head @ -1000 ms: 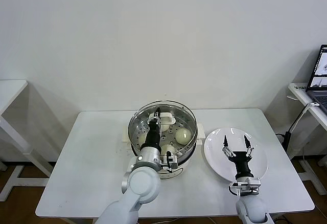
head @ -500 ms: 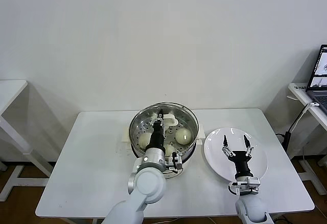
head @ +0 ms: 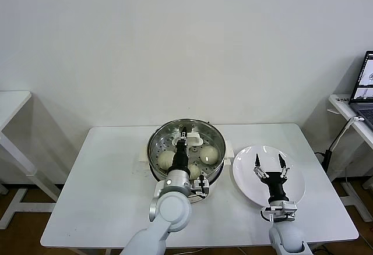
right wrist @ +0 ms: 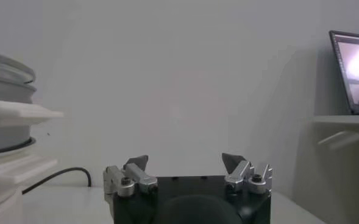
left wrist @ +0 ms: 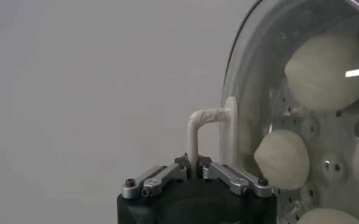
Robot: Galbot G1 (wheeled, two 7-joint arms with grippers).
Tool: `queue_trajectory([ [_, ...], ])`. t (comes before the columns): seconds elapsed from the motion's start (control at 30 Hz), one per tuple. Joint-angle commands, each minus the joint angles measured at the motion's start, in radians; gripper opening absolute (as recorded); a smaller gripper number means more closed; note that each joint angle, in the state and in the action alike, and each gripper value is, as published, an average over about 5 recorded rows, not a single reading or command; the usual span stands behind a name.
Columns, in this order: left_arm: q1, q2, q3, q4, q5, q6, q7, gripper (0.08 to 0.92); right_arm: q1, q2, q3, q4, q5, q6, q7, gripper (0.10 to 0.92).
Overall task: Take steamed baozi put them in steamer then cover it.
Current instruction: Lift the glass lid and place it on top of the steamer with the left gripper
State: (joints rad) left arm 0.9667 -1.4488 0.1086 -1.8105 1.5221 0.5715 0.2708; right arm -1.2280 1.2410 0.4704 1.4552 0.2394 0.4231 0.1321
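Note:
The steamer [head: 157, 170] stands mid-table on its white base. Through the clear glass cover [head: 201, 127] I see three cream baozi inside: one on the left [head: 166, 160], one on the right [head: 208, 153], one in front [head: 193, 170]. My left gripper [head: 183, 140] is shut on the cover's cream handle [head: 193, 137] and holds the cover over the steamer's mouth. The left wrist view shows the handle [left wrist: 199, 125] pinched in my left gripper [left wrist: 193, 168], with baozi [left wrist: 328, 64] behind the glass. My right gripper [head: 268, 163] hangs open and empty over the white plate [head: 294, 179]; it also shows in the right wrist view [right wrist: 185, 162].
The white table [head: 105, 179] has bare room left of the steamer. A laptop [head: 366, 89] sits on a side desk at far right, and another white table [head: 11, 101] stands at far left. The steamer's side and its white handle [right wrist: 17, 112] show in the right wrist view.
My left gripper has brought the cover down and centred it over the steamer; it sat higher and farther back before. The right arm has not moved.

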Motion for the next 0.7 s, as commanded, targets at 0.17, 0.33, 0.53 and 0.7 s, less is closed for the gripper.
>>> queue_trajectory([
  [0.17, 0.0, 0.0, -0.005, 0.018, 0.033, -0.008, 0.004, 0.189, 0.003, 0.002, -0.001, -0.004, 0.0, 0.003, -0.001, 0.823],
  [0.33, 0.0, -0.002, -0.008, 0.02, 0.036, -0.011, 0.009, 0.189, 0.004, 0.004, 0.0, -0.006, 0.0, 0.004, -0.001, 0.823],
  [0.53, 0.006, -0.01, -0.018, 0.02, 0.046, -0.024, 0.026, 0.189, 0.002, 0.003, 0.0, -0.004, 0.0, 0.004, -0.001, 0.823],
  [0.7, 0.014, -0.011, -0.022, 0.003, 0.048, -0.027, 0.034, 0.205, 0.002, 0.003, 0.0, -0.004, 0.001, 0.004, -0.001, 0.823],
])
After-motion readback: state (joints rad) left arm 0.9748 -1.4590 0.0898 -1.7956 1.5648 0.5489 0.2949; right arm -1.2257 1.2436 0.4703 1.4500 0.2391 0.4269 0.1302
